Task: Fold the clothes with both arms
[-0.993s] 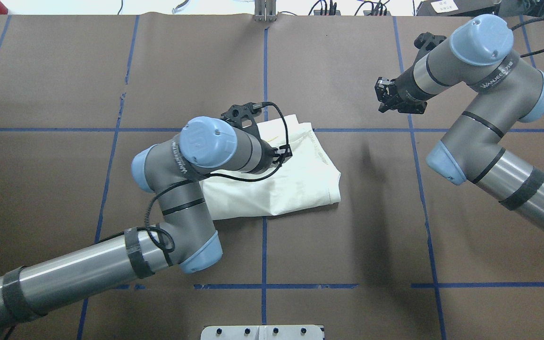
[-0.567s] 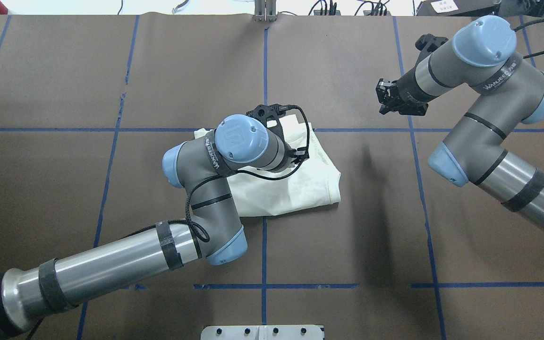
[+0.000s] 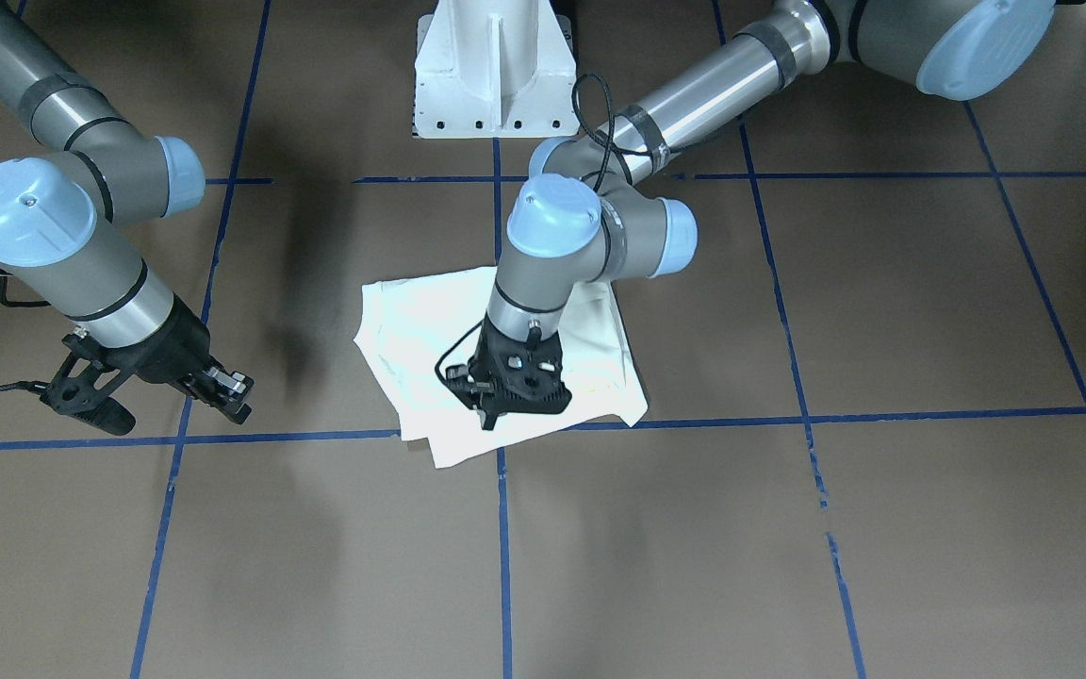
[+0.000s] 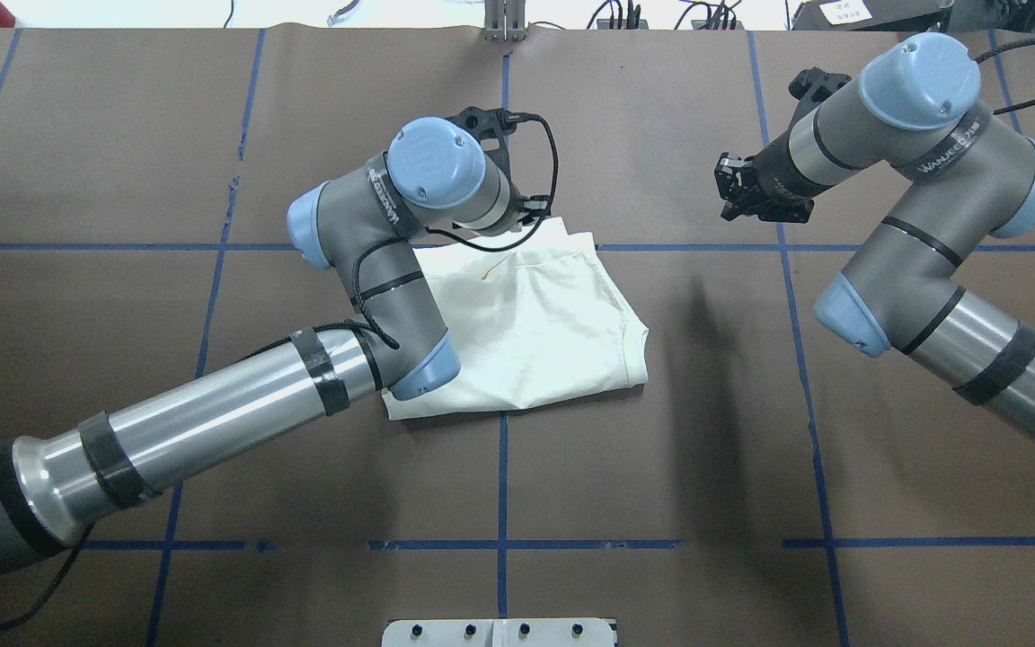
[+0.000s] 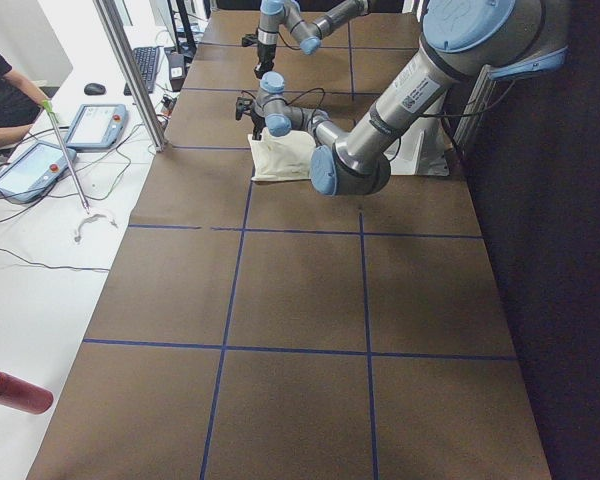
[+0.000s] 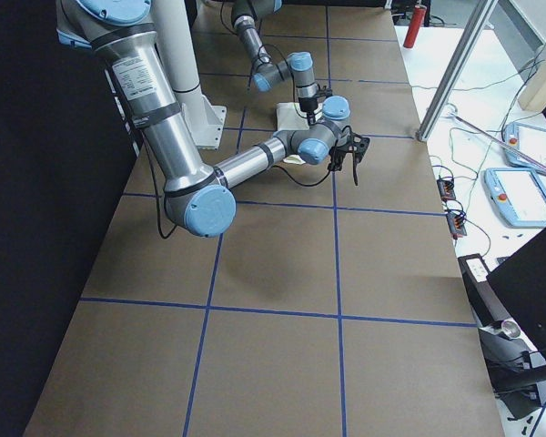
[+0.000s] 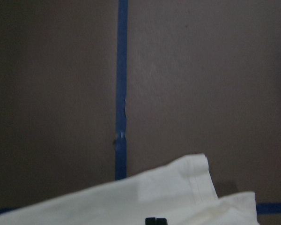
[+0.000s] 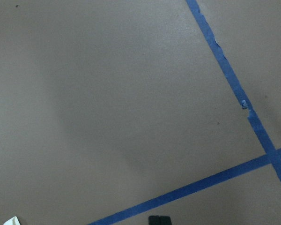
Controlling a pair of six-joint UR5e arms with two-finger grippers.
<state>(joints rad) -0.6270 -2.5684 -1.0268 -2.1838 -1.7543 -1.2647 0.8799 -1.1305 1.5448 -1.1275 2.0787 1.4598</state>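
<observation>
The cream-white folded long-sleeved T-shirt [image 4: 544,323] lay near the middle of the brown paper-covered desk [image 4: 679,467], plain side up, no print showing. In the overhead view its upper edge reached the horizontal blue tape line [image 4: 679,247].

The left arm's black two-finger gripper [image 3: 491,417] pointed down over that far edge of the shirt. Its camera showed a hemmed corner of cloth [image 7: 196,171] at the bottom of the frame. Its fingers were together; I cannot tell whether they touched the cloth.

The right arm's black two-finger gripper [image 3: 234,396] hung over bare desk at the upper right of the overhead view, well apart from the shirt. Its fingers were together too.
</observation>
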